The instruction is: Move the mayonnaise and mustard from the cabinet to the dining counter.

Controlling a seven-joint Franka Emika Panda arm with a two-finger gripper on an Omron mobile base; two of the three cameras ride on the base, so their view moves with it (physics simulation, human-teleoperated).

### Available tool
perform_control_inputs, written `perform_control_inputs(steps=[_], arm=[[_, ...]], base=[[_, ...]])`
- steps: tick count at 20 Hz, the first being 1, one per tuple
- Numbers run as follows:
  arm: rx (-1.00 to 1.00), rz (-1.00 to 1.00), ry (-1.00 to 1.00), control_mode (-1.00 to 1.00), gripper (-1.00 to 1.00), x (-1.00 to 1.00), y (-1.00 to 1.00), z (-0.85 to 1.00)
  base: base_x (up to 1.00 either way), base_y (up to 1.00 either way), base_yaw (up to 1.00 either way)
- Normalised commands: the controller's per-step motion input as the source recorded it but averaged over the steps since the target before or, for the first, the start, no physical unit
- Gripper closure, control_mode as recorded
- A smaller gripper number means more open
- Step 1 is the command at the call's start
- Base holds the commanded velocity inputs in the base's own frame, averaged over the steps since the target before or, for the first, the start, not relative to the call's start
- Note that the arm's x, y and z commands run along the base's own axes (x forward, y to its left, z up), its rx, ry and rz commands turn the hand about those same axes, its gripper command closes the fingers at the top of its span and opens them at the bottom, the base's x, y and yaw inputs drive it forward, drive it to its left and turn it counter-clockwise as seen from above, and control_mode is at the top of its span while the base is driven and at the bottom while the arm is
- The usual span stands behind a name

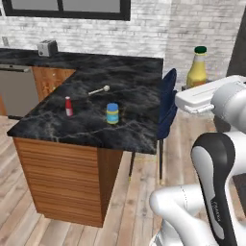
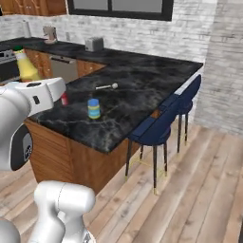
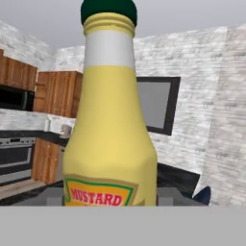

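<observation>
While the hand grips one mustard, one mayonnaise stands on the dining counter.

one jar, two bottles

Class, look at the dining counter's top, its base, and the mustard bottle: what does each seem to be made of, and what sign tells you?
The dining counter top looks like polished black marble: pale veins run through the dark surface. Its base looks like brown wood, laid in horizontal slats. The mustard bottle seems smooth yellow plastic, perhaps glass, with a dark green cap and an orange printed label.
</observation>
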Motion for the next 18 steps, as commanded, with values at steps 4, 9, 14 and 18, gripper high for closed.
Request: perform_control_inputs(steps=[4,9,14,18], arm=[[0.0,0.0,0.0,1.0,1.0,0.0,0.0,0.0],[0.0,0.0,0.0,1.0,1.0,0.0,0.0,0.0],[0.0,0.0,0.0,1.0,1.0,0.0,0.0,0.0],[0.0,0.0,0.0,1.0,1.0,0.0,0.0,0.0]], base=[[0.12,-0.98,0.47],[0.29,-0.92,0.45],[0.41,-0.81,0.28],[0.48,-0.27,0.07]])
